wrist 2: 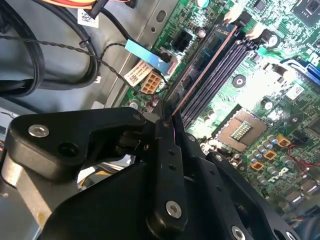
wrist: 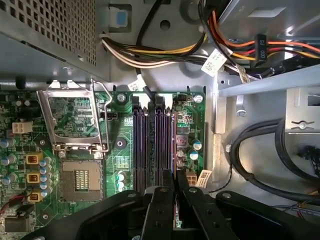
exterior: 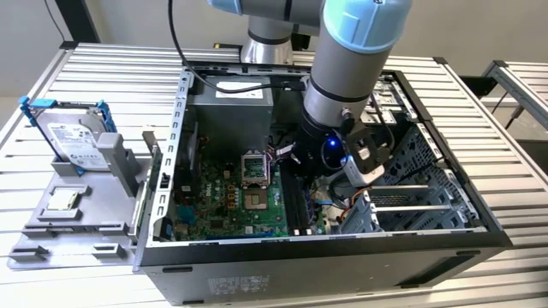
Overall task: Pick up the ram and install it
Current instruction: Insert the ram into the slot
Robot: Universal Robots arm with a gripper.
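The gripper (wrist: 174, 186) sits close over the board in both wrist views, its two black fingers (wrist: 161, 210) drawn nearly together and pinched on the ram (wrist: 174, 145) — only a thin gap shows between them, filled by the stick's edge. In the second wrist view the gripper (wrist 2: 167, 125) holds the ram (wrist 2: 205, 67) edge-on: it looks like a long, narrow strip with a coppery-brown edge, running away from the fingertips and lying along the outermost of the black memory slots (wrist 2: 220, 70). In the first wrist view the same thin strip stands upright on edge along the slot nearest the small capacitors, beside the other dark slots (wrist: 150, 145). Whether it is fully seated in the slot I cannot tell.

Beyond the slots lies the green motherboard (wrist: 125, 165), with the open processor socket (wrist: 79, 179) and its raised metal frame (wrist: 75, 120). Farther off, a bundle of yellow, orange and black cables (wrist: 165, 50) runs across the grey case wall.

In the exterior view the arm (exterior: 347, 70) reaches steeply down into the open computer case (exterior: 462, 212), its wrist low over the motherboard (exterior: 222, 205) — a blue light glows at the wrist. On the exterior view's left, just beside the case, a silver hard drive (exterior: 73, 144) stands in a blue bracket on a grey tray (exterior: 94, 224).
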